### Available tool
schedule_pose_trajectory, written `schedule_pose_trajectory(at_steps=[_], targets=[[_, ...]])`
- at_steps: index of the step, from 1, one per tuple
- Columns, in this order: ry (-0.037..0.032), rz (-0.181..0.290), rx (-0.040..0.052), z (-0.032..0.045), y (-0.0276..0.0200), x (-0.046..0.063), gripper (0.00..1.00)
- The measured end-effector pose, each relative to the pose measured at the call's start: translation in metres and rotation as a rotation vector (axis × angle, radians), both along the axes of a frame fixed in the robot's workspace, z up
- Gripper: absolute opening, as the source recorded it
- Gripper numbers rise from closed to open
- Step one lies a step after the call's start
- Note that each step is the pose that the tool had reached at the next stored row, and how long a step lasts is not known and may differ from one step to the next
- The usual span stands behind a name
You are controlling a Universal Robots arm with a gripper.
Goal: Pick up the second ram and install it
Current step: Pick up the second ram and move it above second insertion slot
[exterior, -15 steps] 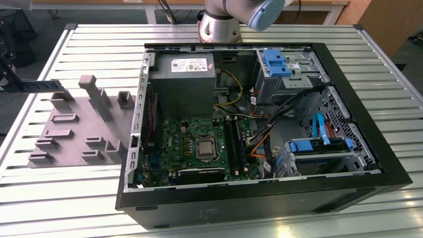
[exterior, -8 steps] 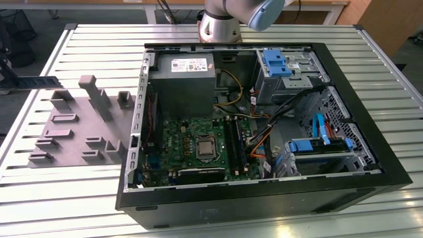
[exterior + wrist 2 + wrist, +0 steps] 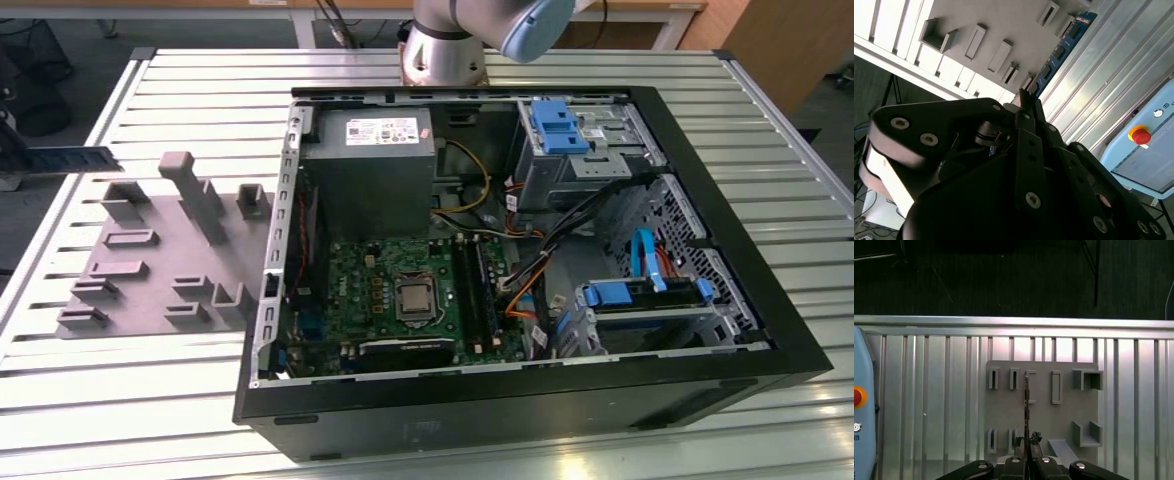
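Being held by one end, the ram (image 3: 1061, 47) (image 3: 1026, 405) is being gripped by the gripper (image 3: 1024, 100) (image 3: 1026, 444), its jaws drawn narrow onto the stick, as is being shown in both wrist views. The ram is hanging over or just beside the grey fixture (image 3: 1044, 412) on the table (image 3: 134, 400), at the exterior view's left and well apart from the open case (image 3: 534, 400). Which of the two it is cannot be told.

The step in hand is judged to be bringing the ram to the case. With only one end being gripped, the stick could be levered in the jaws, so a slow move with the long edge level is being advised. It should also be lifted clear of the fixture's blocks and the case wall.

The contact between jaws and ram is being hidden by the gripper's own body in the second wrist view. In the first wrist view the ram is being seen edge-on, so chips, label and notch cannot be made out. The slots (image 3: 474, 285) are being crowded by cables, and whether one is already filled cannot be told.
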State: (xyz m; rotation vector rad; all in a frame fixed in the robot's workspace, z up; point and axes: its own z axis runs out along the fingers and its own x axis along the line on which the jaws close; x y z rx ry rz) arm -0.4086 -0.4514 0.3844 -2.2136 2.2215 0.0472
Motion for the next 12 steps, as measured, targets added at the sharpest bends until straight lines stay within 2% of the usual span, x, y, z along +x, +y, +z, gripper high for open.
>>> schedule_pose_trajectory(at_steps=[3, 4, 12], targets=[[0.0000, 0.000, 0.0000, 0.0023, 0.0000, 0.0000, 0.14], [0.0000, 0.000, 0.0000, 0.0072, 0.0000, 0.0004, 0.14], [0.0000, 0.000, 0.0000, 0.0072, 0.0000, 0.0012, 0.14]])
